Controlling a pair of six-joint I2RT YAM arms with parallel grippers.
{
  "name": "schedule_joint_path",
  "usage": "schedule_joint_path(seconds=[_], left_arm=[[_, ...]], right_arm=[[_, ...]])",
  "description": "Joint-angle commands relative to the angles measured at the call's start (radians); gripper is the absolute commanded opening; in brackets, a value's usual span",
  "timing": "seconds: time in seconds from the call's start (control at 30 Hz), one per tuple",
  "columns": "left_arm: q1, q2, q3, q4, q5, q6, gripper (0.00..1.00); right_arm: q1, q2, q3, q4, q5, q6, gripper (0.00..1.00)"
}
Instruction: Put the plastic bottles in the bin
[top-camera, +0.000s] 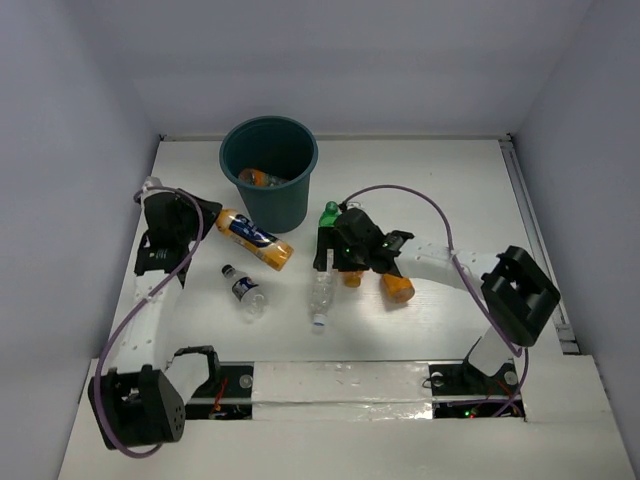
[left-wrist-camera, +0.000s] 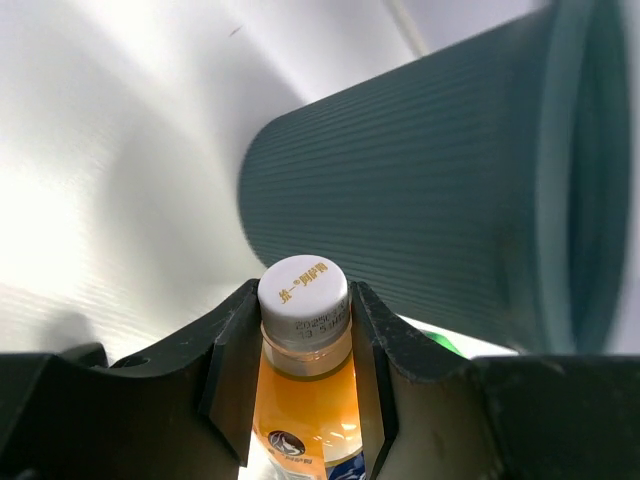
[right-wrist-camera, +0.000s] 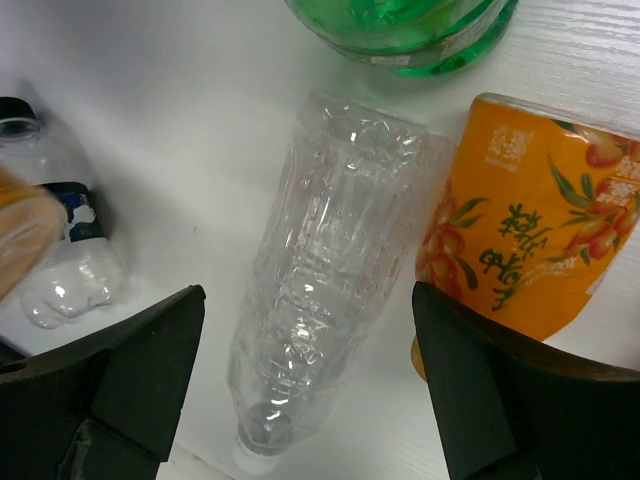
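The left end effector (left-wrist-camera: 304, 305) is closed on the neck of the blue-labelled orange bottle (left-wrist-camera: 305, 400), one finger on each side just under its white cap (left-wrist-camera: 303, 290). In the top view that bottle juts out from the fingers toward the middle of the table (top-camera: 440, 170), just in front of the bin (top-camera: 268, 200). The bin stands upright near the back edge, left of centre, with another orange bottle (top-camera: 258, 178) lying in its bottom. Its ribbed wall fills the left wrist view right beyond the cap. The right end effector (right-wrist-camera: 307, 300) is spread wide and grips nothing. Its fingers straddle the tall clear bottle (right-wrist-camera: 330, 200), which lies flat with its cap toward the near edge. That spot is crowded. A fruit-labelled orange bottle (right-wrist-camera: 530, 220) lies close beside one finger, though I cannot tell if they touch. The green bottle (right-wrist-camera: 410, 30) lies just past the clear bottle's base. The short clear bottle (right-wrist-camera: 50, 230) with a dark label lies apart on the other side. A further loose orange bottle (top-camera: 397, 288) lies under the right arm's forearm. Bare table runs along the back and to the right, as far as the raised rail (top-camera: 530, 230), and pale walls (top-camera: 60, 150) close in on three sides.
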Motion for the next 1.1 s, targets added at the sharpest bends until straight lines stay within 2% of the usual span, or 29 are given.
schedule_joint_path(seconds=[0.0,0.13,0.3,0.4,0.5,0.63,0.73,0.8,1.07], left_arm=[[0.006,-0.077,0.118,-0.097,-0.028,0.042,0.0],[-0.018,-0.133,0.205,-0.198,-0.057,0.056,0.0],[-0.044,-0.182,0.306,-0.234,-0.097,0.043,0.0],[-0.053,-0.168,0.428,-0.228,-0.123,0.059,0.0],[-0.053,-0.102,0.573,-0.228,-0.152,0.092,0.0],[-0.053,0.046,0.785,-0.226,-0.218,0.13,0.0],[-0.073,0.154,0.908,-0.221,-0.266,0.153,0.0],[-0.102,0.229,0.958,-0.214,-0.284,0.177,0.0],[-0.24,0.395,1.022,-0.099,-0.516,0.338,0.0]], right_arm=[[0.017,0.036,0.064,0.01,0.037,0.023,0.89],[0.027,0.082,0.075,0.007,0.042,0.032,0.87],[0.036,0.116,0.066,0.028,0.028,0.036,0.86],[0.036,0.133,0.058,0.039,0.022,0.038,0.85],[0.036,0.134,0.043,0.056,0.013,0.027,0.81],[0.036,0.104,0.012,0.076,0.008,0.02,0.61],[0.036,0.044,-0.025,0.111,-0.01,0.007,0.56],[0.036,-0.002,-0.057,0.134,-0.017,0.004,0.49],[0.036,-0.261,-0.031,0.101,-0.043,-0.04,0.48]])
